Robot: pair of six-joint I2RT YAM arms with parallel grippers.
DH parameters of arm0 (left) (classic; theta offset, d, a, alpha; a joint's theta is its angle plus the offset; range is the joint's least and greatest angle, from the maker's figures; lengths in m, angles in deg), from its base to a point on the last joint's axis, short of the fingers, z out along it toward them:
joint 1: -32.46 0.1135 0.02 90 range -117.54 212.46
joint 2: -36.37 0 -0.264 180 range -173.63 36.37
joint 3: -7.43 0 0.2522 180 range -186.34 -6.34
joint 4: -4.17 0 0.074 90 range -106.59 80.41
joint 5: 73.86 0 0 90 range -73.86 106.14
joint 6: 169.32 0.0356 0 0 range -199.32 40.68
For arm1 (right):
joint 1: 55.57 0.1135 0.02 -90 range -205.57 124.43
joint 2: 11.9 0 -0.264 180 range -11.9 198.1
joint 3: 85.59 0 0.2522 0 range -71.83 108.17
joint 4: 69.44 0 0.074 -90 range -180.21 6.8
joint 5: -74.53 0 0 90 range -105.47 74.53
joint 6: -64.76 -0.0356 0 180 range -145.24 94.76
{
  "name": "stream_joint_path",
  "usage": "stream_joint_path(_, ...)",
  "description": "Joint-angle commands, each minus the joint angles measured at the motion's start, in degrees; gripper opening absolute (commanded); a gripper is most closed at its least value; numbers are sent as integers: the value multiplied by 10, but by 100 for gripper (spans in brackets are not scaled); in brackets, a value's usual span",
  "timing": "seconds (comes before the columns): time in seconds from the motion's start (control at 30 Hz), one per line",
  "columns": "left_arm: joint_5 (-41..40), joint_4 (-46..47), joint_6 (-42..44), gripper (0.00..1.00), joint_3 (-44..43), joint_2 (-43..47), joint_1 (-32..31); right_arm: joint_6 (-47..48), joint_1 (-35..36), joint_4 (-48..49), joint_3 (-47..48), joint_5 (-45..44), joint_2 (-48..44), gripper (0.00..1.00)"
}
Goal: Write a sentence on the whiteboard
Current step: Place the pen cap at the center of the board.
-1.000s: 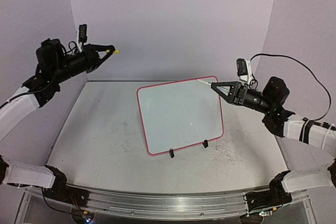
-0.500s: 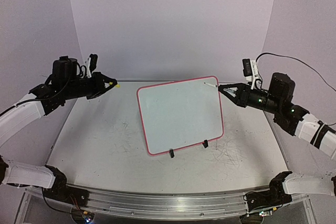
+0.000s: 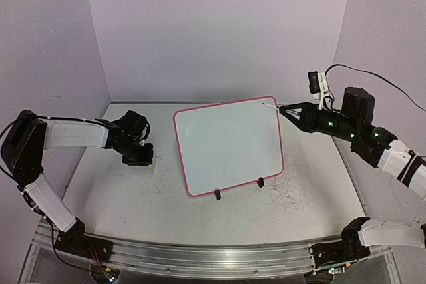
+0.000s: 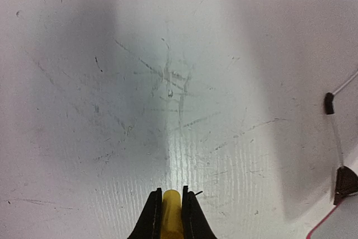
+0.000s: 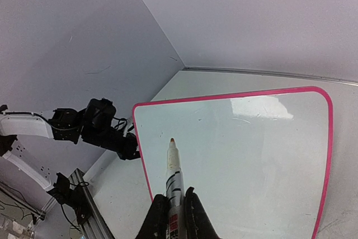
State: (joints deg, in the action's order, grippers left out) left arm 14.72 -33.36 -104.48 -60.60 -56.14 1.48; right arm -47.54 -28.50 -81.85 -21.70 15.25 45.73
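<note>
Top external view: the whiteboard (image 3: 229, 147) sits in the middle of the table (image 3: 120, 191), between the arms. The right gripper (image 3: 287, 110) clamps a marker (image 3: 273, 106), its tip by the board's far right corner. The left gripper (image 3: 145, 159), low over the table, pinches a small yellow piece (image 4: 172, 216).

Whiteboard (image 3: 229, 144): white face, thin pink-red rim; two black clips (image 3: 217, 195) at its 6 o'clock edge.
Tabletop (image 3: 133, 184): grey-white, dark scribble marks.
Marker (image 5: 174, 177): white barrel, red-and-black label, brownish tip.
Yellow piece (image 4: 172, 216): plain yellow, between black left fingers (image 4: 151, 219).
Walls (image 3: 219, 31): pale lilac.
</note>
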Motion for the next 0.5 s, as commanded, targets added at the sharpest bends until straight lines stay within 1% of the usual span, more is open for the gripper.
stream_joint_path(0.0, -58, 18, 15, 0, -4, -19, -12, 16, 4, -9, 25, -17, -8, 0)
stream_joint_path(0.1, -75, 21, 16, 4, -1, -26, -18, 25, 5, -23, 25, -26, -12, 0)
stream_joint_path(0.33, -68, 31, 11, 10, 7, -40, -19, 33, 5, -45, 22, -31, -22, 0)
stream_joint_path(0.47, -70, 34, 13, 20, 8, -39, -19, 32, 5, -53, 22, -32, -26, 0)
